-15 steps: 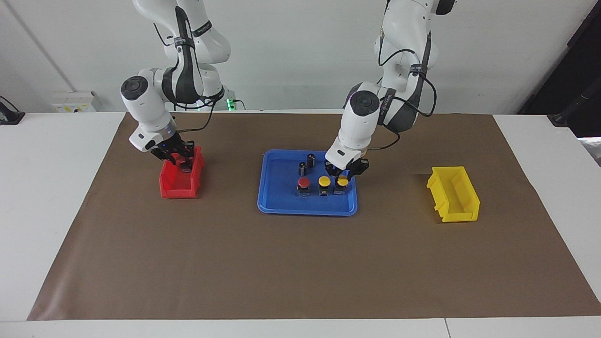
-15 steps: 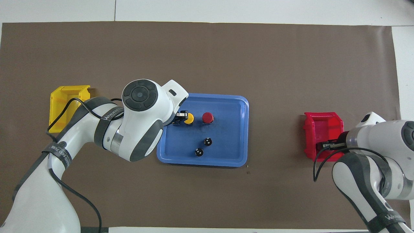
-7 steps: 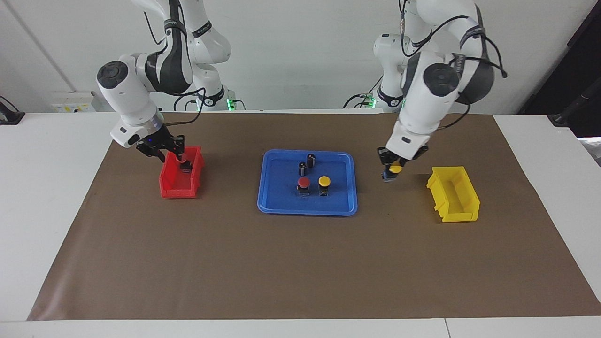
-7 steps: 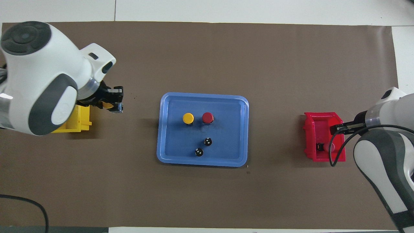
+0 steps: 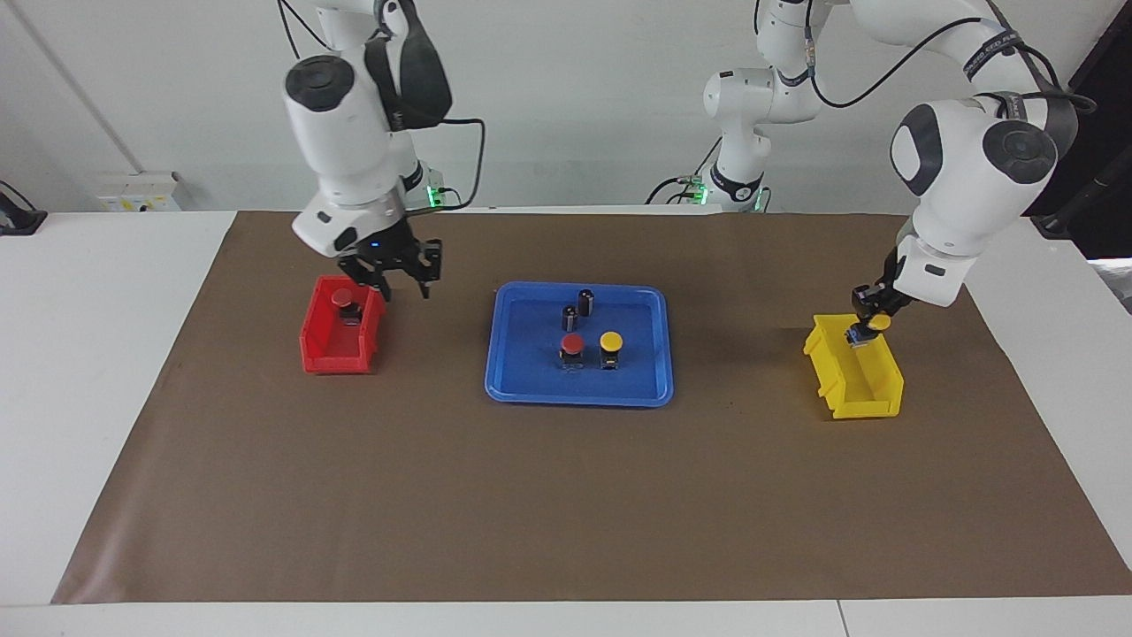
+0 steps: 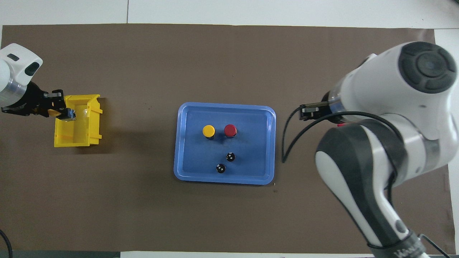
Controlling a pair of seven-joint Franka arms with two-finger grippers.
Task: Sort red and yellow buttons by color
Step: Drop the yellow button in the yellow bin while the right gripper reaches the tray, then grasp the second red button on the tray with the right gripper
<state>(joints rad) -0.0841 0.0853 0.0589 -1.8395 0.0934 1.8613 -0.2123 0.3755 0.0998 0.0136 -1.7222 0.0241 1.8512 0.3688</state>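
Left gripper point(image 5: 865, 317) hangs over the yellow bin point(image 5: 871, 389), its fingers pinched on a yellow button point(image 5: 875, 323). The button is clear of the bin floor, cap tilted toward the camera in the facing view.

Right gripper point(image 5: 395, 281) is raised over the paper mat point(image 5: 566, 495) just beside the red bin point(image 5: 332, 349), toward the blue tray point(image 5: 575, 394). Its fingers are spread and carry nothing.

One red button point(image 5: 344, 303) sits in the red bin, at the end nearer the robots, cap up.

On the blue tray at the middle of the mat, a second red button point(image 5: 572, 346) and a second yellow button point(image 5: 611, 343) stand upright side by side, apart from each other; the yellow one is toward the left arm's end. Two small dark cylinders point(image 5: 577, 309) stand nearer the robots than those buttons.

Writing: a dark band on the right arm's lower link carries white lettering in the overhead view, partly cut off by the frame edge; it appears to begin "WAN", the rest not legible. No readable labels on bins, tray or buttons
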